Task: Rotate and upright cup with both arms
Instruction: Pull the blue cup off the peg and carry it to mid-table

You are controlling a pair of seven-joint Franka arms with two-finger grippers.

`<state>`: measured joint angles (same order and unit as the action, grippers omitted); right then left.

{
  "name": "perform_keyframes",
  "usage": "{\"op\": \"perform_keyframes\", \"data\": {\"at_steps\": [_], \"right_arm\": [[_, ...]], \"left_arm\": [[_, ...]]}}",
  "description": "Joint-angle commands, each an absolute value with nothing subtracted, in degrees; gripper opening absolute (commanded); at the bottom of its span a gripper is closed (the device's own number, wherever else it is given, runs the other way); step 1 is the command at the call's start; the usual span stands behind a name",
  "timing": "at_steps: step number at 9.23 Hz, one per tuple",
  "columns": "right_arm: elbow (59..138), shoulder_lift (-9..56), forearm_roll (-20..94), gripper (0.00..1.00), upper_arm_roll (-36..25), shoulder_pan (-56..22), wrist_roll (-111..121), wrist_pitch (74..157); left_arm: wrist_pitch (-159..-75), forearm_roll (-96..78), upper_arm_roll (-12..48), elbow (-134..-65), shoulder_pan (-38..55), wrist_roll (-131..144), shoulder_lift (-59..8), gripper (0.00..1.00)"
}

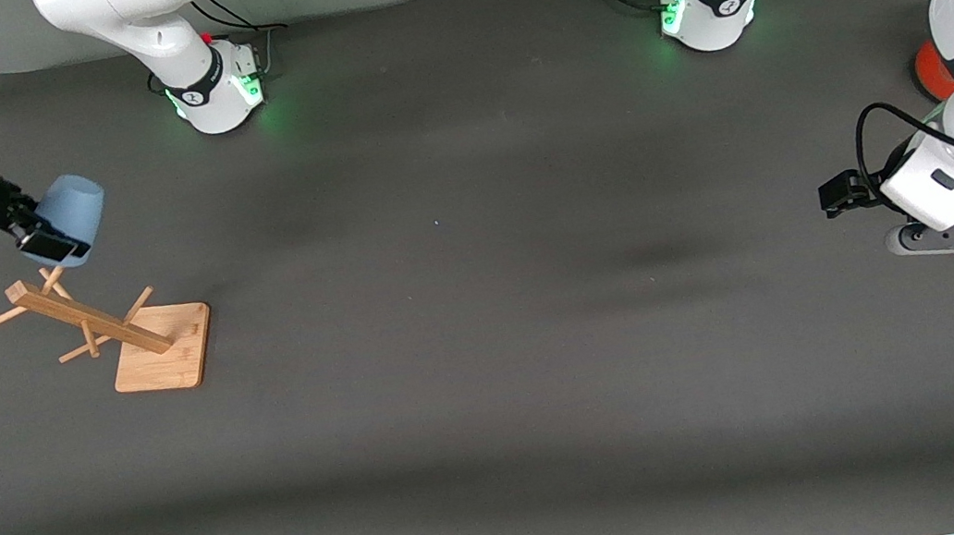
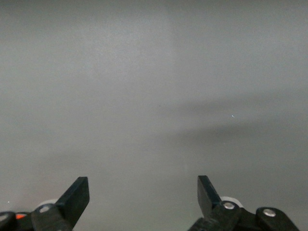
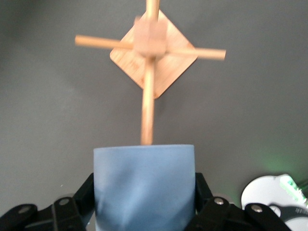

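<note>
Front view: right gripper [image 1: 49, 242] clamped on the cup [image 1: 73, 215], held in the air above the wooden peg rack [image 1: 88, 324] at the right arm's end of the table [image 1: 489, 350]. Left gripper [image 2: 143, 199]: fingers spread wide, holding nothing, waiting over bare table at the left arm's end.

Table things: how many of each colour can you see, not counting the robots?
Light blue: 1, the cup, held in the right gripper over the rack.
Wooden: 1, the peg rack.
Orange-red: 1, the cylinder, partly hidden by the left arm.
Total: 3
</note>
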<state>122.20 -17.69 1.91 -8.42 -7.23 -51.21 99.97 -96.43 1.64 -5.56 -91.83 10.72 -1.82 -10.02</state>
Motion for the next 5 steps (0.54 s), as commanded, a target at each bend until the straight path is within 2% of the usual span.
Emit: {"op": "perform_keyframes", "data": {"at_steps": [1,3,5], "right_arm": [[121.3,-19.2,2.5,0.62,-8.5,-16.2,-64.8,99.0],[118.1,-16.2,4.0,0.62,-8.4,-26.8,-81.6,99.7],[109.0,-5.8,4.2,0.62,-8.4,-35.6,-96.9,100.3]], "left_arm": [[-95.4,1.4,-5.9,-91.0,11.2,-2.5,-10.3,1.00],[-95.4,1.4,-5.9,-91.0,11.2,-2.5,-10.3,1.00],[-95.4,1.4,-5.9,-91.0,11.2,-2.5,-10.3,1.00]]}}
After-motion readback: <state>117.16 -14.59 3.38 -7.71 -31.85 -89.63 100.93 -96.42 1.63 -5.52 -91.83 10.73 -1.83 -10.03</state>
